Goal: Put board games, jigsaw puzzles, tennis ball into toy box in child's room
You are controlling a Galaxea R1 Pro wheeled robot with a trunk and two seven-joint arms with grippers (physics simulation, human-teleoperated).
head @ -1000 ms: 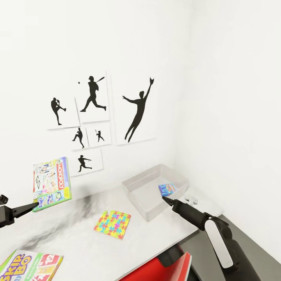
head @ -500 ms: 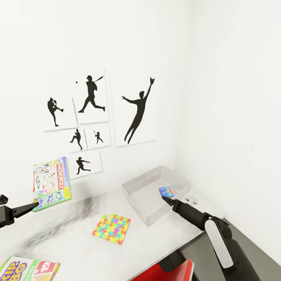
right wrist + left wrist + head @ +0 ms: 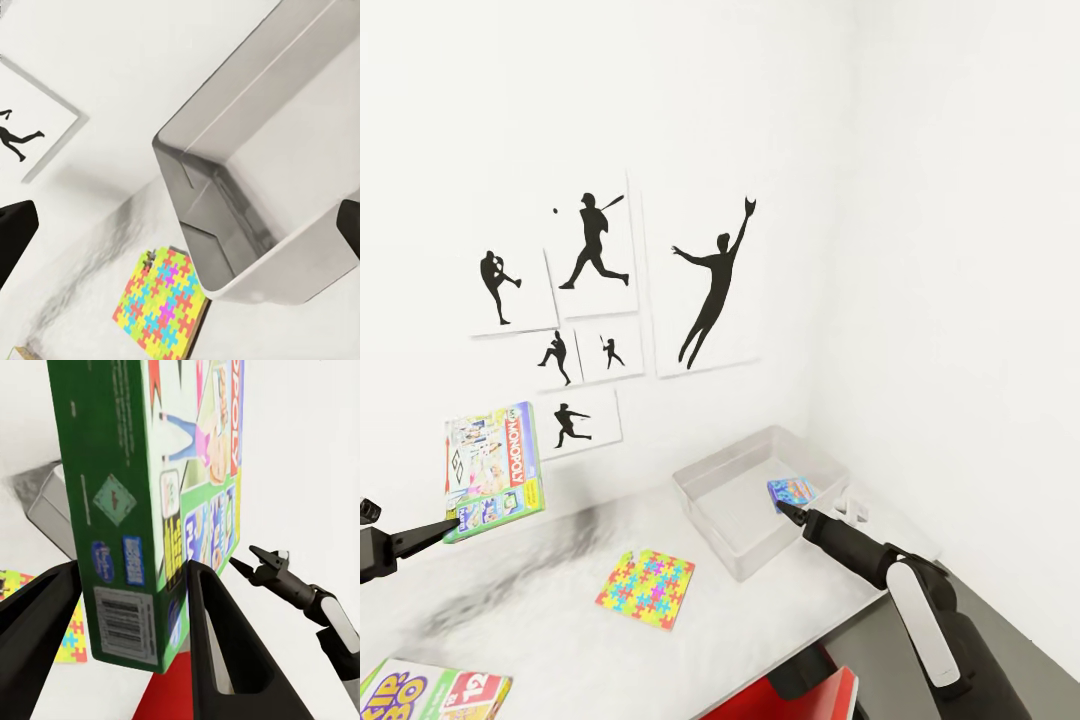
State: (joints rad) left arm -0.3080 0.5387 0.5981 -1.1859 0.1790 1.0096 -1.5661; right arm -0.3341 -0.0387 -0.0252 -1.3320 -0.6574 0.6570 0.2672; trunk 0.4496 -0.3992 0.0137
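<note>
The right gripper [image 3: 782, 507] hangs over the near rim of the open pale grey toy box [image 3: 732, 545], at about four o'clock in the head view. A small blue printed board game [image 3: 792, 491] lies just beyond its tip, on the box's floor. In the right wrist view only the two dark fingertips [image 3: 15, 232] show, at the frame's far edges, so the fingers look spread wide; they do not have the blue game between them.

The left gripper [image 3: 131, 619], at eight o'clock in the head view, has its fingers closed on the lower edge of the green and white Monopoly board game [image 3: 493, 470], held upright above the pale grey table top [image 3: 560, 620].

The step in hand looks like dropping the blue game into the box. To do it well, the Monopoly game should be well inside the walls and low before it is let go, so it lands flat and leaves room for the other toys.

The left wrist view shows the Monopoly box's barcode end and how near its corner it is gripped. The head view alone gives the layout: a neon jigsaw puzzle square [image 3: 646, 588] lying flat at six o'clock and a colourful Skip-Bo board game [image 3: 435, 693] at seven o'clock
</note>
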